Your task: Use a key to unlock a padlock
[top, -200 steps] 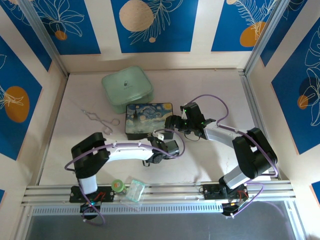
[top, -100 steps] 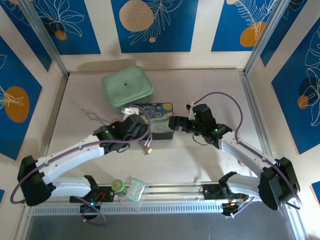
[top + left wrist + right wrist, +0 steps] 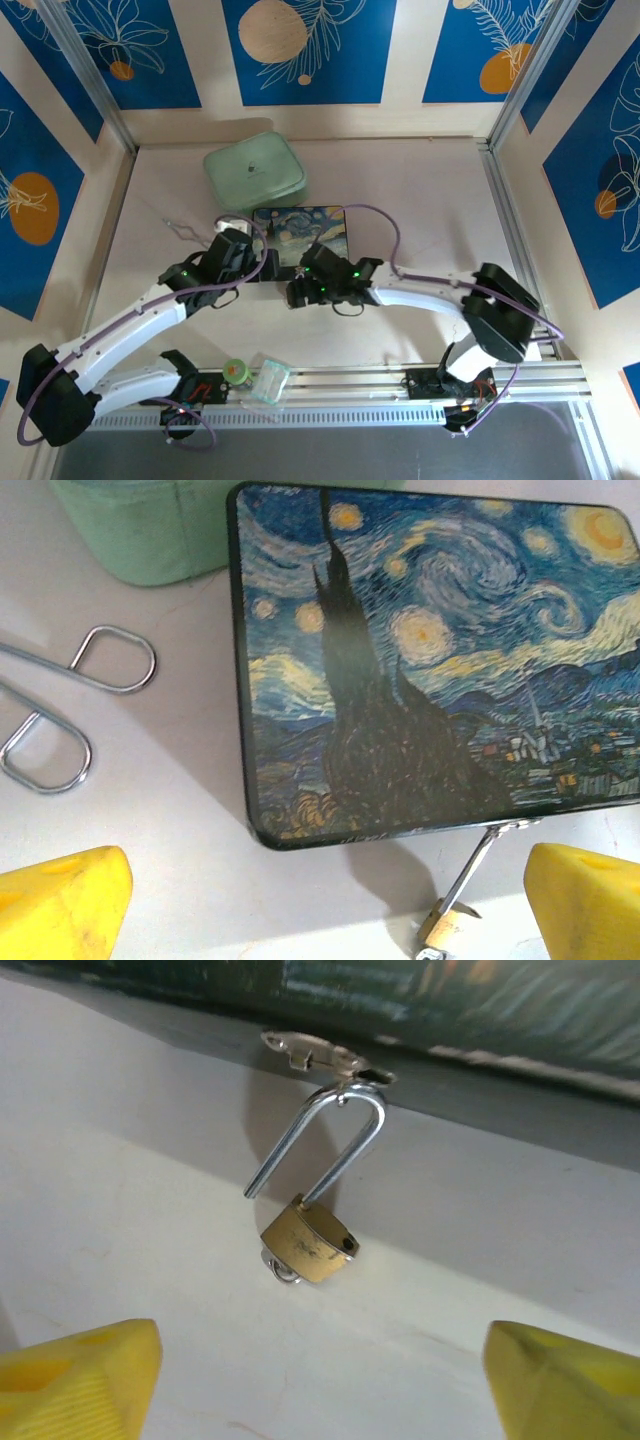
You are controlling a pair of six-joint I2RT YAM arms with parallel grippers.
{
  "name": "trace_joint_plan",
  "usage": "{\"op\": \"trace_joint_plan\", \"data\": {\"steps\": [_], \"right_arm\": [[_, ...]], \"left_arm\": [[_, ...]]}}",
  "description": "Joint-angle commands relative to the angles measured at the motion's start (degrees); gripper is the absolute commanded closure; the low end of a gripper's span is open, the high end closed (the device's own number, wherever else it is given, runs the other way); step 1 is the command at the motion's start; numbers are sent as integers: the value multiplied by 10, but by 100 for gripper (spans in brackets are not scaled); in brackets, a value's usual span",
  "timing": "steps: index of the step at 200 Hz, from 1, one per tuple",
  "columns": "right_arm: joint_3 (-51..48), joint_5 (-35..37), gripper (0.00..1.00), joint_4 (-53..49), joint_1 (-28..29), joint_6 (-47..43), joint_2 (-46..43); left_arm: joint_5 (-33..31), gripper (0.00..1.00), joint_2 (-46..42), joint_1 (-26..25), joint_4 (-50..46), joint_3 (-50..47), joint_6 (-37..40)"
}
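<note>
The tiny brass padlock [image 3: 310,1242] hangs by its thin silver shackle [image 3: 325,1135] from the clasp [image 3: 320,1057] on the front of the Starry-Night box [image 3: 420,660]. One shackle leg stands free of the body. A small silver piece, probably the key [image 3: 283,1270], pokes out under the body. My right gripper [image 3: 320,1390] is open, its yellow fingers [image 3: 80,1380] apart on either side, just short of the padlock. My left gripper [image 3: 325,910] is open at the box's near edge, with the padlock [image 3: 447,927] near its right finger. From above, both grippers [image 3: 295,290] [image 3: 262,266] meet at the box front.
A mint-green case [image 3: 255,172] sits behind the box. Silver wire tongs [image 3: 60,730] with loop handles lie to the left of the box. A small green-capped jar [image 3: 235,370] and a clear container [image 3: 270,381] rest on the front rail.
My right gripper has swung left from beside the box to the box front, over the padlock. The left gripper has drawn back off the box top to its near left edge.
</note>
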Motion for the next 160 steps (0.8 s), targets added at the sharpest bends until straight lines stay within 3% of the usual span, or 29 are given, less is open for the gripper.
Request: {"op": "trace_joint_plan", "data": {"steps": [1, 40, 78, 105, 160], "right_arm": [[29, 41, 21, -2, 14, 27, 30], [67, 50, 26, -4, 23, 31, 96], [86, 68, 37, -18, 26, 40, 133], [115, 96, 39, -48, 36, 32, 161], [113, 124, 48, -79, 50, 32, 168]], "left_arm": [[16, 0, -17, 6, 4, -18, -16], [24, 0, -24, 6, 22, -48, -27], [23, 0, -28, 6, 27, -51, -26], [12, 0, -28, 6, 25, -52, -24], [16, 0, -25, 6, 33, -60, -29]]}}
